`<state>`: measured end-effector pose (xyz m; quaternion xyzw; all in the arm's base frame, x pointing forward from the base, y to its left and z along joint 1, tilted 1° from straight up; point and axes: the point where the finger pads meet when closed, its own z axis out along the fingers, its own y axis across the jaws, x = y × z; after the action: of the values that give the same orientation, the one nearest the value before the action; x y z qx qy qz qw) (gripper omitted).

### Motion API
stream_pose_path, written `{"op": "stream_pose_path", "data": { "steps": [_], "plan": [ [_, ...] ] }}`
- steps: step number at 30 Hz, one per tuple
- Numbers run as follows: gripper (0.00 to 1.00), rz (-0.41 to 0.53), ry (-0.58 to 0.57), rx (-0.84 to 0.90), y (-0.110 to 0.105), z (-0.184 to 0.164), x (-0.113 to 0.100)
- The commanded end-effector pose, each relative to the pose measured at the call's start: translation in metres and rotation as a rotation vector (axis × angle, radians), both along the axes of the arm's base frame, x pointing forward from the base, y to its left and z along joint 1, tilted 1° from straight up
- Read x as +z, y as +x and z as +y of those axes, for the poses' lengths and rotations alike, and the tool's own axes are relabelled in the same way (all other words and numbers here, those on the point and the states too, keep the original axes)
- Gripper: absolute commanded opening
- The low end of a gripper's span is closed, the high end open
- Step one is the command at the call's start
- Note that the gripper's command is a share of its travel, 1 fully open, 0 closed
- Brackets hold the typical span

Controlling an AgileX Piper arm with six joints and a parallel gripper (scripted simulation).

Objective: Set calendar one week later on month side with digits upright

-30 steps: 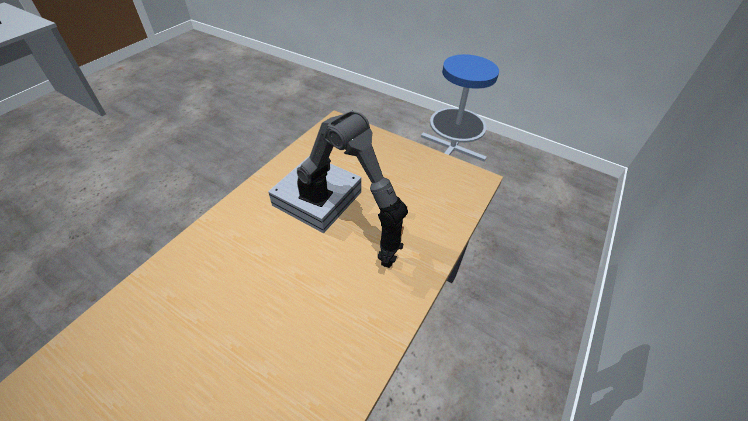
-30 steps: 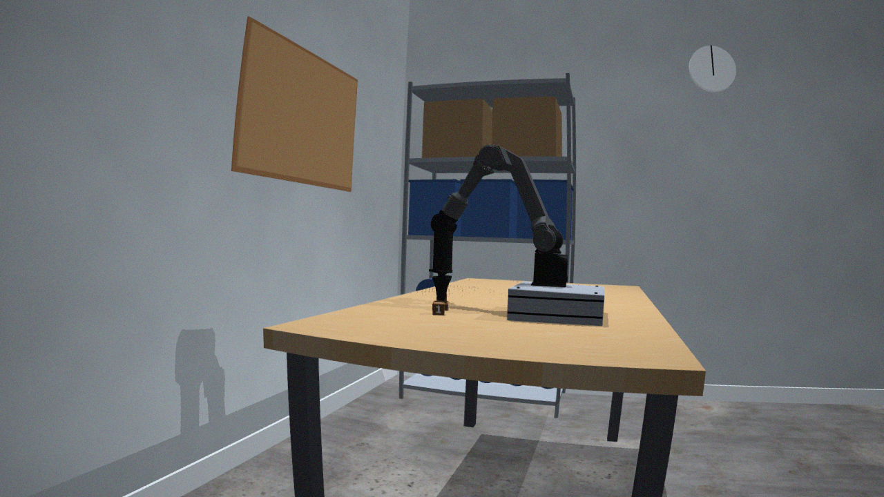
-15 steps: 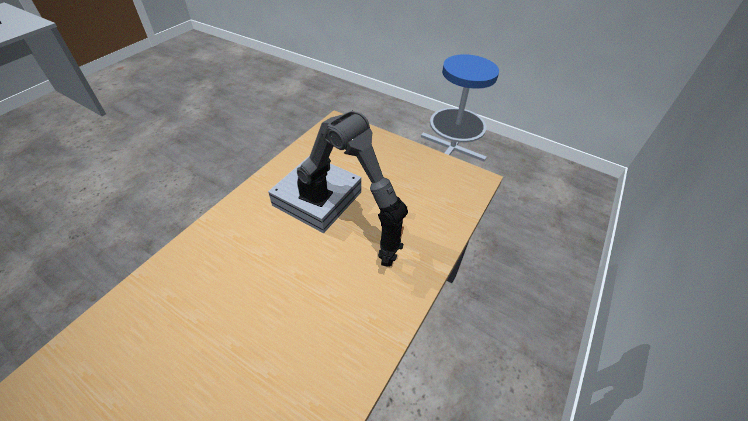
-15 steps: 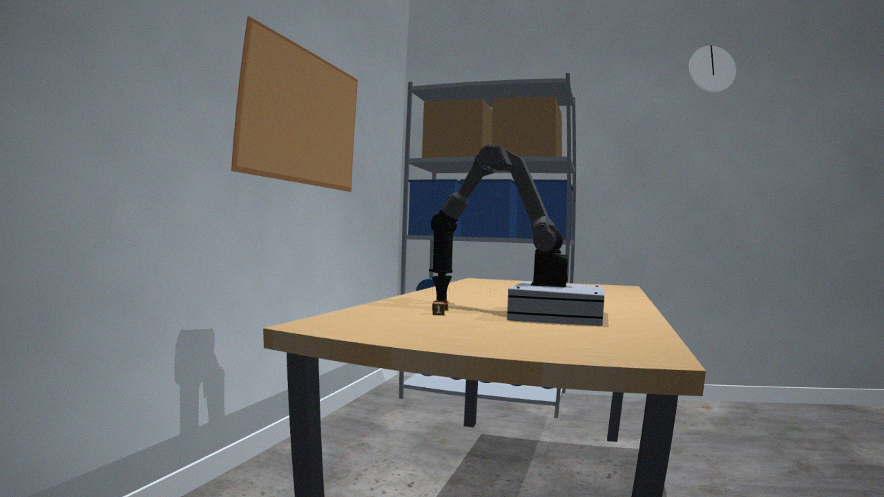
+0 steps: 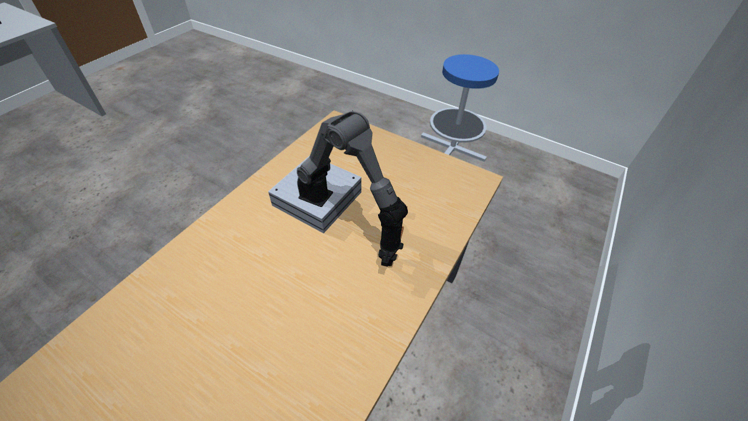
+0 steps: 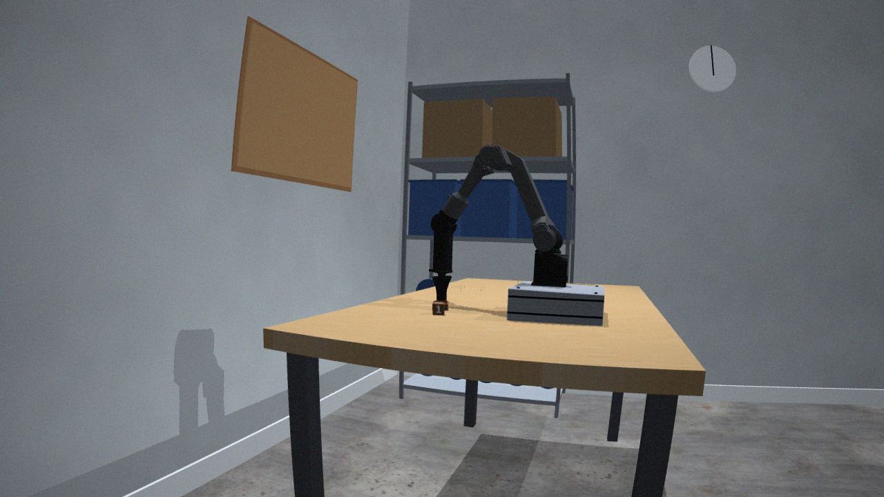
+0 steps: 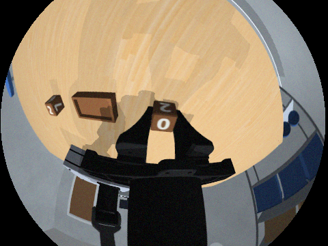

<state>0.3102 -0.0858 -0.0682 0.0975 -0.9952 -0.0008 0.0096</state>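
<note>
I see the long light-wood table with dark legs [image 6: 488, 346] filling most of my top view, and on it, toward the far end, the grey slab base plate [image 5: 315, 197] that carries the arm. The dark six-joint arm [image 5: 349, 137] rises from that plate, bends at a high elbow and drops almost straight down near the table's right edge as the top camera has it.

Through my wrist camera I find the small brown rectangular wooden tray [image 7: 95, 106] lying on the tabletop to the left of the fingers, its floor bare, with no cube in it. I cannot read a month's name on it from here.

The black parallel gripper [image 7: 162, 134] points down at the tabletop and is clenched on the brown wooden cube showing a white 0 [image 7: 162, 121]; the two dark fingers press its left and right sides. The face toward the wrist camera reads 0, and the face beyond it carries a 2 lying on its side. From the exterior camera the other cube shows a 1 toward me; the held one sits at, or barely above, the table surface; I cannot tell which.

The second brown wooden cube [image 7: 55, 106] lies on the table left of the tray, apart from it, tilted in my view, showing a mark that looks like a 1 or a 7.
</note>
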Motion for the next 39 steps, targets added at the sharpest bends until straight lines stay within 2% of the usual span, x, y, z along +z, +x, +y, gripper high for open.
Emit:
{"op": "stream_pose_path", "data": {
  "steps": [1, 18, 22, 27, 29, 35, 39],
  "plan": [
    [0.35, 0.0, -0.001, -0.001, 0.0, 0.0, 0.0],
    [0.35, -0.003, -0.002, -0.001, 0.001, -0.001, 0.005],
    [0.35, -0.005, -0.002, -0.001, 0.002, -0.001, 0.023],
    [0.35, -0.005, -0.001, 0.0, 0.002, 0.0, 0.06],
    [0.35, -0.005, -0.001, 0.0, 0.002, 0.0, 0.06],
    [0.35, -0.005, -0.001, 0.0, 0.003, 0.0, 0.095],
    [0.35, 0.001, 0.0, 0.0, 0.002, 0.0, 0.1]
  ]
}}
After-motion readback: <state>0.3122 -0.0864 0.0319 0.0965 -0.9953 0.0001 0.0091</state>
